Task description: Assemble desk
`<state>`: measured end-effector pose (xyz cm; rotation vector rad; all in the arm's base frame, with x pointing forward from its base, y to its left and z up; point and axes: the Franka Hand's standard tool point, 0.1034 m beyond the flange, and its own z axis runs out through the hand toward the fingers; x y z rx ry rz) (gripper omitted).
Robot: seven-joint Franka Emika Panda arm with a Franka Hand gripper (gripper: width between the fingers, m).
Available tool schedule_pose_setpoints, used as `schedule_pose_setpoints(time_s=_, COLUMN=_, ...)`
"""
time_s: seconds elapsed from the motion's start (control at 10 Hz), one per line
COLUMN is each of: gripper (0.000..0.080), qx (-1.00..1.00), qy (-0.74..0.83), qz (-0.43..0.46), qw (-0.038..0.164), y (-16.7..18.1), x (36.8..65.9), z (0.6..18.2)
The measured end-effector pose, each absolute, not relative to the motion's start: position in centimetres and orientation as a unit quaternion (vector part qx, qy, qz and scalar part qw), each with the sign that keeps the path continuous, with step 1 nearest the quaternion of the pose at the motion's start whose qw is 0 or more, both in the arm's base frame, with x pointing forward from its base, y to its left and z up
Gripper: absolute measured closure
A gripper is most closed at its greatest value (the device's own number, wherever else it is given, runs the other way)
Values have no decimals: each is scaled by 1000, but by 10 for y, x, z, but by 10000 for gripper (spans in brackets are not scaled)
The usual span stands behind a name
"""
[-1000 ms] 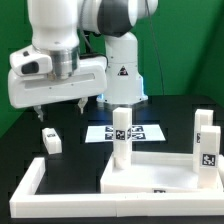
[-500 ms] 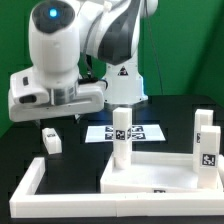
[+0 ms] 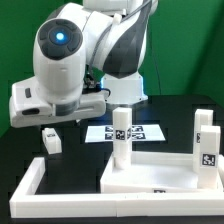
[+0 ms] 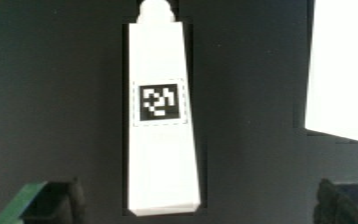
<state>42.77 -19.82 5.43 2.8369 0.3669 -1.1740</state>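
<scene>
White and blocky, a loose desk leg (image 4: 160, 118) lay flat on the black tabletop (image 4: 51, 110), directly beneath the hand (image 4: 194, 203). Its long axis was crossed by the fingers' (image 4: 44, 203) closing line. They were spread apart, holding nothing.

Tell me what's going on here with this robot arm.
A Franka arm is assembling a white plastic desk. The rimmed rectangular tabletop panel lies flat with white blocky legs standing on it, one near its back edge. The gripper hangs open and empty above a loose white tagged leg lying on the black table, apparently lining up to grasp it.
</scene>
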Motion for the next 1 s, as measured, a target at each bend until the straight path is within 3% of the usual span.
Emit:
schedule_pose_setpoints(time_s=0.3, gripper=151, qx=933, qy=176, qz=-313, qw=35, y=-188, x=438, z=45)
schedule_pose_setpoints(time_s=0.6, gripper=151, qx=933, qy=170, qz=-316, qw=32, y=-190, x=434, z=45)
schedule_pose_setpoints(time_s=1.0, gripper=151, qx=911, qy=152, qz=-377, qw=64, y=-203, x=429, z=30)
